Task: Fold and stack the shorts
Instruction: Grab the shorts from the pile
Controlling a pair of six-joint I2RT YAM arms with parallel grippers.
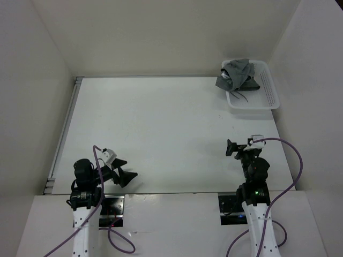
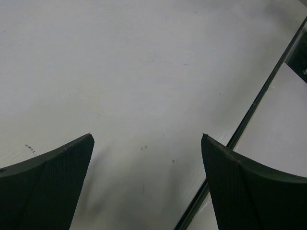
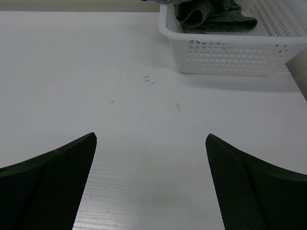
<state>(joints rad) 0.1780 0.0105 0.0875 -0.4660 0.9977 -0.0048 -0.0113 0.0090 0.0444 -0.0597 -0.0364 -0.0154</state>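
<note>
The grey shorts (image 1: 237,75) lie crumpled in a white perforated basket (image 1: 268,95) at the table's far right corner, a thin dark drawstring hanging over its floor. In the right wrist view the shorts (image 3: 201,12) show over the basket's rim (image 3: 230,52), straight ahead and to the right. My right gripper (image 1: 238,149) is open and empty low over the table near the front right, well short of the basket; its jaws (image 3: 151,136) stand wide apart. My left gripper (image 1: 127,172) is open and empty over the front left; its jaws (image 2: 147,139) frame bare tabletop.
White walls enclose the table at the back and both sides. A metal rail (image 1: 64,128) runs along the left edge. A dark seam (image 2: 254,105) marks the table's near edge beside my left gripper. Small dark marks (image 3: 146,80) dot the surface before the basket.
</note>
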